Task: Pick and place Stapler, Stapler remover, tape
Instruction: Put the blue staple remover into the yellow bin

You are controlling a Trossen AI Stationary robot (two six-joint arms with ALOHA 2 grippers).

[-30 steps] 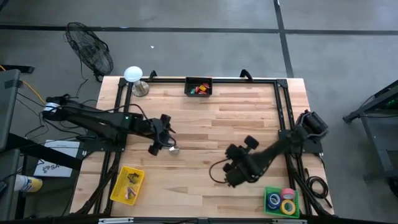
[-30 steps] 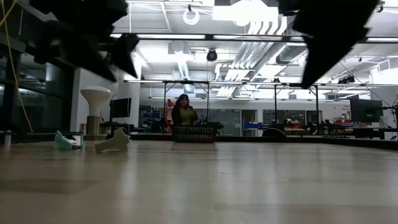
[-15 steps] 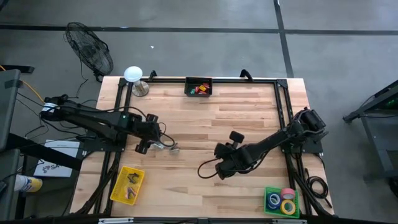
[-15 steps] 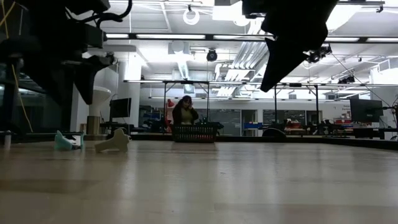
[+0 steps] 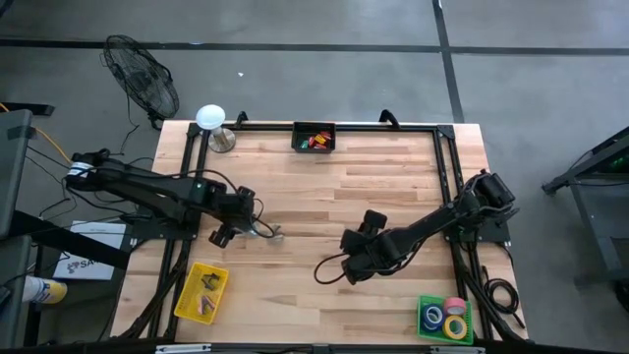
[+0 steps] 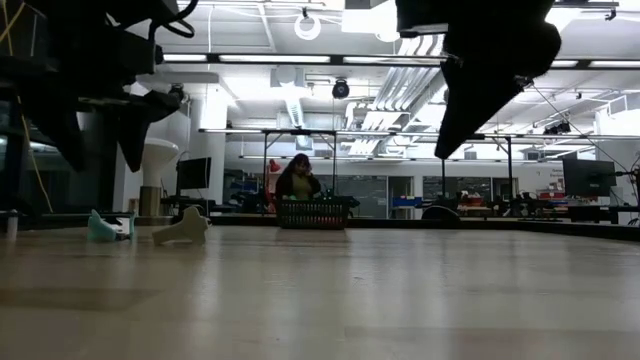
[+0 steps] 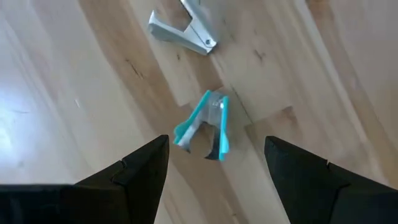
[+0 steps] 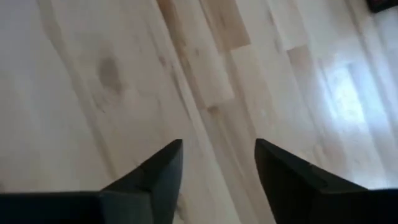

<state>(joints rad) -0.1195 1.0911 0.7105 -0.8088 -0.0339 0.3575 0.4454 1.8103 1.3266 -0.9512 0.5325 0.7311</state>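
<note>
Teal staple remover (image 7: 204, 127) is framed between the parted fingers of the left end effector (image 7: 214, 165), poised for grasping, at nine o'clock on the counter (image 5: 324, 187). The right end effector (image 8: 217, 165) is spread, empty; tape (image 5: 444, 317) is binned at five o'clock.

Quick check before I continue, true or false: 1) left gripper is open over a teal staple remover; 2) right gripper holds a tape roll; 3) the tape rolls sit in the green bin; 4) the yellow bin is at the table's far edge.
1) True: the left gripper is open above the teal staple remover.
2) False: the right gripper is open and empty over bare table.
3) True: the tape rolls lie in the green bin.
4) False: the yellow bin is at the near left corner.
</note>
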